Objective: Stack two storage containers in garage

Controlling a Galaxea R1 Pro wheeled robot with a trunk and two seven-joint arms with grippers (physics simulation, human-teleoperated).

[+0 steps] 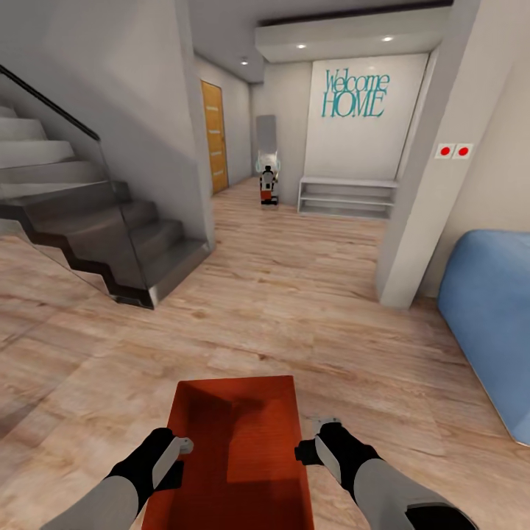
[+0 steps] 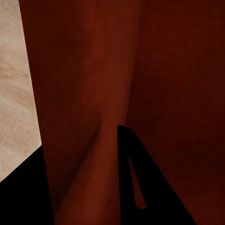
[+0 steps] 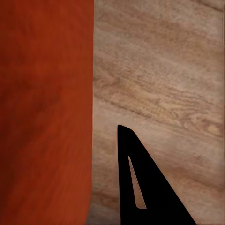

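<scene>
storage container (image 1: 235,449) carried between both grippers above the wood-plank floor (image 1: 294,294)
left gripper (image 1: 177,449) clamps the container's left wall, one finger (image 2: 140,187) inside it; right gripper (image 1: 313,442) sits just beside its right wall, grip state cannot be told; staircase (image 1: 96,221) and blue sofa (image 1: 493,316) lie well beyond the container

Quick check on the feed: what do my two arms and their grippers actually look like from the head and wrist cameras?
Both arms have light grey forearm sleeves ending in bulky black wrist sections. The left gripper and right gripper carry black housings with pale grey trim. In the wrist views the fingers show as flat black wedges tapering to a point, each with a narrow slot cut through. No cables or markings are visible.
</scene>
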